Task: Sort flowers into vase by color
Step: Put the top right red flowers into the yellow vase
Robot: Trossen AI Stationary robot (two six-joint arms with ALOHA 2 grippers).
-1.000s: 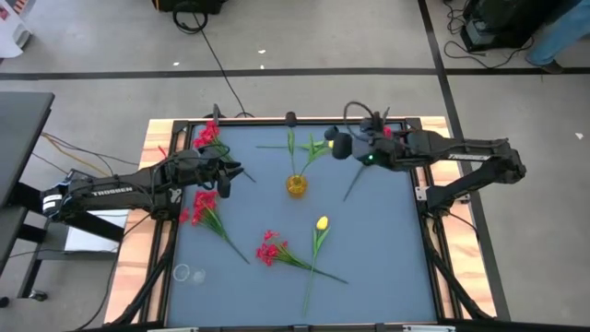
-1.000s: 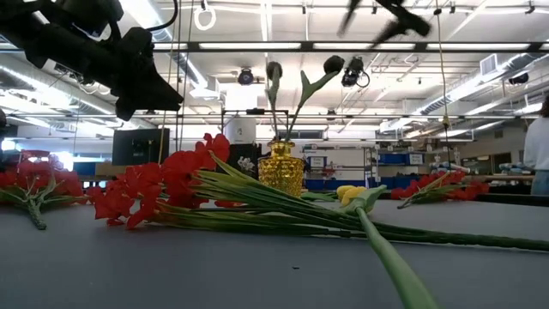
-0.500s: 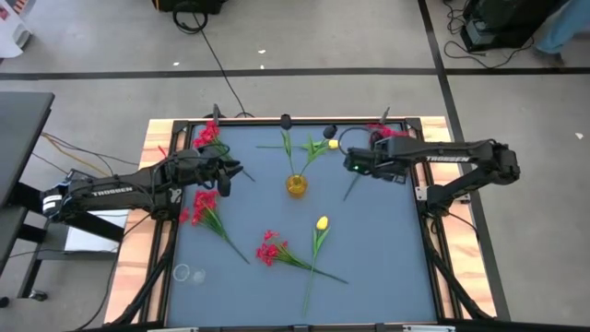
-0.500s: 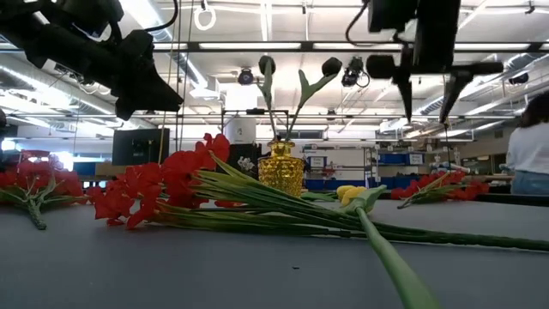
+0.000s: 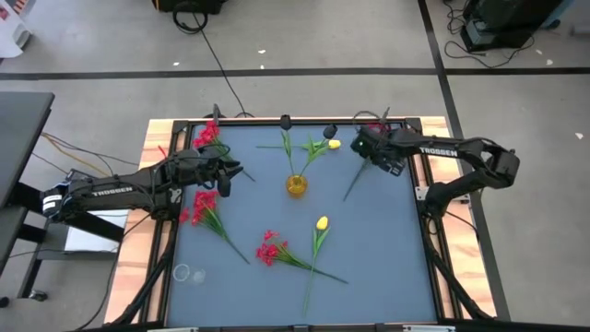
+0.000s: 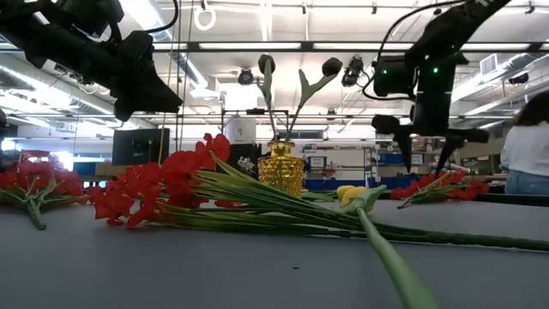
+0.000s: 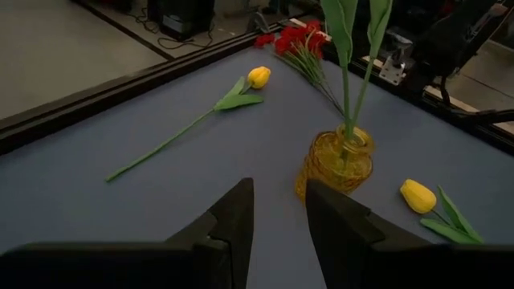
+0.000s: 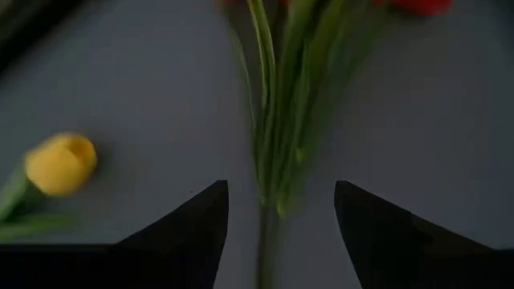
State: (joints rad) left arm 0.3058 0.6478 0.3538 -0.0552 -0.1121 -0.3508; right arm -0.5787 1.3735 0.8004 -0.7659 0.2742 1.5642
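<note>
Amber glass marked the middle of the table: the small vase [image 5: 296,185] already held two dark-budded stems [image 6: 268,86] standing upright. Within the last second the right gripper [image 5: 367,148] had swung away from high to the right of the vase toward the far right corner and dropped lower, so that it hung over the red flower [image 5: 361,171] whose stem lay slanting down from that corner. In the right wrist view its fingers [image 8: 186,233] stood well apart with the green stem [image 8: 269,120] running between them, not yet touched; a yellow tulip [image 8: 61,163] lay just beside.

That shift suggested a red stem was the next pick, not the yellows.

The left gripper [image 5: 236,173] hung above the table's left side, beside a red cluster [image 5: 205,200], its fingers [image 7: 229,221] slightly apart and holding nothing.

Other flowers lay loose on the blue mat [image 5: 387,240]: another yellow tulip [image 5: 321,223] and a red spray [image 5: 269,249] toward the near edge, and red blossoms [image 5: 205,135] at the far left.
</note>
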